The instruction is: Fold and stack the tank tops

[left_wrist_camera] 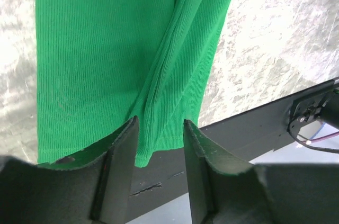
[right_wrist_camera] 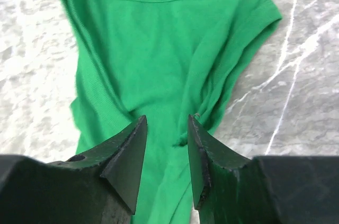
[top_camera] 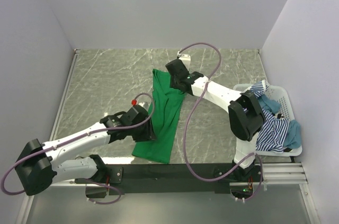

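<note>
I see the marble-patterned table (top_camera: 106, 75) with the green tank top (top_camera: 165, 121) lying on it as 1 long, narrow strip, its near end reaching the table's black front rail. Well to the right of the green tank top stands the white basket (top_camera: 286, 96), holding the striped tank top (top_camera: 273, 131) and the teal tank top (top_camera: 293, 135), both lying in a heap. My left gripper (left_wrist_camera: 159, 123) hovers over the green tank top's near left edge, jaws spread, a raised crease between them. My right gripper (right_wrist_camera: 167, 121) sits over its far end, jaws likewise parted, pinching nothing.
</note>
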